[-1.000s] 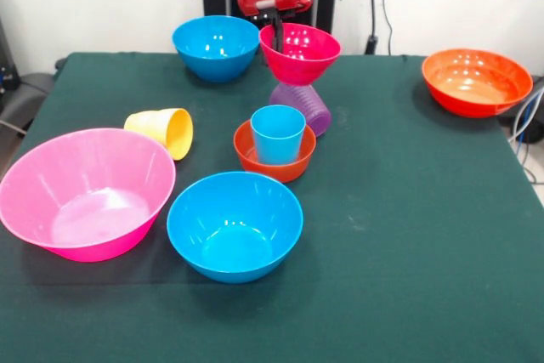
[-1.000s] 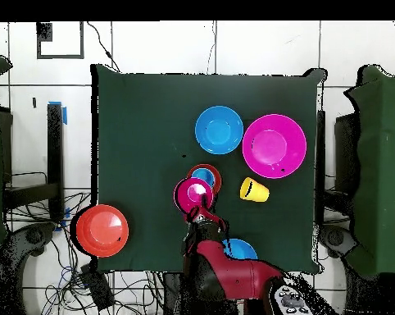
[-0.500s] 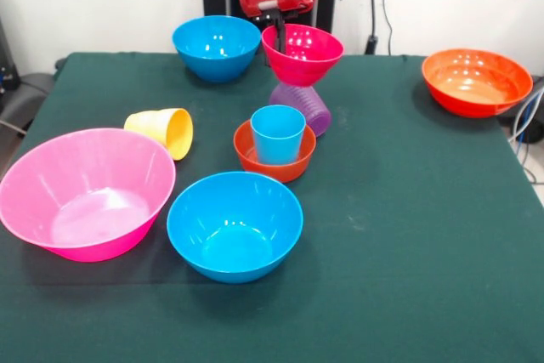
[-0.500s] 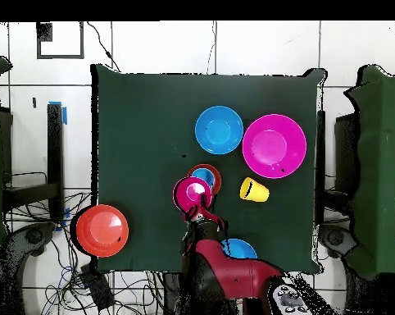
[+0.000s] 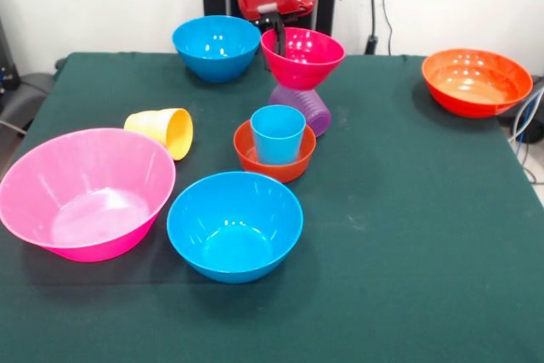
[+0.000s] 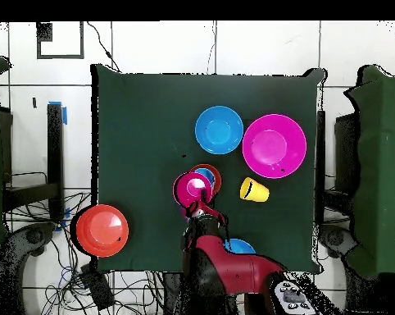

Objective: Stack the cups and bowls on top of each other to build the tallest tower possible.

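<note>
My gripper (image 5: 279, 31) is shut on the back left rim of the small magenta bowl (image 5: 303, 57) and holds it up in the air. In the front view the bowl hangs just above the ribbed purple cup (image 5: 306, 110). The light blue cup (image 5: 278, 133) stands upright inside the small orange-red bowl (image 5: 255, 164), just in front of the purple cup. In the overhead view the magenta bowl (image 6: 192, 189) overlaps the edge of the orange-red bowl (image 6: 217, 175) and hides the purple cup. My gripper (image 6: 197, 212) sits at the magenta bowl's lower rim.
The yellow cup (image 5: 167, 131) lies on its side. The big pink bowl (image 5: 85, 191) and a blue bowl (image 5: 234, 225) stand at the front. A second blue bowl (image 5: 216, 47) is by the arm. The wide orange bowl (image 5: 476, 81) is far right.
The gripper has carried the magenta bowl a little way toward the light blue cup and orange-red bowl. Nothing else has moved.
</note>
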